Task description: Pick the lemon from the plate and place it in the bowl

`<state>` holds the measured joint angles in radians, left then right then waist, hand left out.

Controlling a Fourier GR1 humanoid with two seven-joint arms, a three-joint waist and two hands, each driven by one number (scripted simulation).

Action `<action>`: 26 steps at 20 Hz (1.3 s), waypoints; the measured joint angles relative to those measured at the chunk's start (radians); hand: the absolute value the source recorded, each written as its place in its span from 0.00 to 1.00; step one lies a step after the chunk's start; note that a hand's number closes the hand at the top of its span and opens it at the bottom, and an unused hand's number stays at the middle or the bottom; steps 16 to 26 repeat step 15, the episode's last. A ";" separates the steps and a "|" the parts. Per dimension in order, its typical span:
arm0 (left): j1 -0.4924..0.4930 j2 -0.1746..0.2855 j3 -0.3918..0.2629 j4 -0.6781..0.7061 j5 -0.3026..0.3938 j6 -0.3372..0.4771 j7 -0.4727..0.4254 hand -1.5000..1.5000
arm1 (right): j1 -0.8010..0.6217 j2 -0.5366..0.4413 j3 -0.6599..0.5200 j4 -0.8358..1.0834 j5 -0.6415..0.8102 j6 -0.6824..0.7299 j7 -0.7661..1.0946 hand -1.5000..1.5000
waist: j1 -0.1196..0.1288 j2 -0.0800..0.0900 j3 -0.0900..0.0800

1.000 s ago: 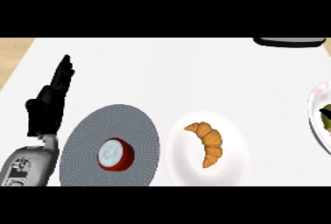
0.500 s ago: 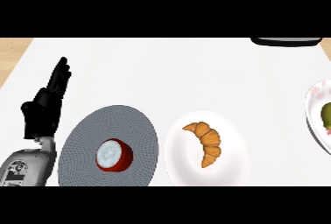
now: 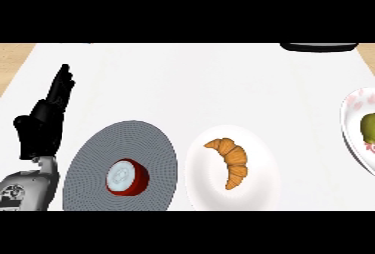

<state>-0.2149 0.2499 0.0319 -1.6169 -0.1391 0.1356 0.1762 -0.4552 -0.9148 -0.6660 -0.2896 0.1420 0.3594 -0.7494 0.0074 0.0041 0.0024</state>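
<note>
Your lemon (image 3: 368, 125), a yellow-green lump cut off by the right edge of the view, lies in the flowered bowl. So the lemon is already placed and let go, as far as you can judge.

The left hand (image 3: 44, 124) rests at the left of the bench (image 3: 205, 79) with its fingers straight, pressed together and holding nothing, well apart from the lemon. The right hand does not show.

The only likely bowl is the flowered one at the right edge, not the small red thing (image 3: 126, 177) on the grey plate (image 3: 154, 144), near left. A white plate (image 3: 256, 193) with a croissant (image 3: 230, 161) lies between the two.

No further reach to the right edge or carry of the lemon is called for.
</note>
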 measured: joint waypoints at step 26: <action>0.021 -0.018 0.003 0.005 -0.014 0.005 -0.011 0.50 | 0.273 -0.042 -0.005 -0.056 -0.082 0.125 -0.076 0.00 | -0.017 -0.005 0.001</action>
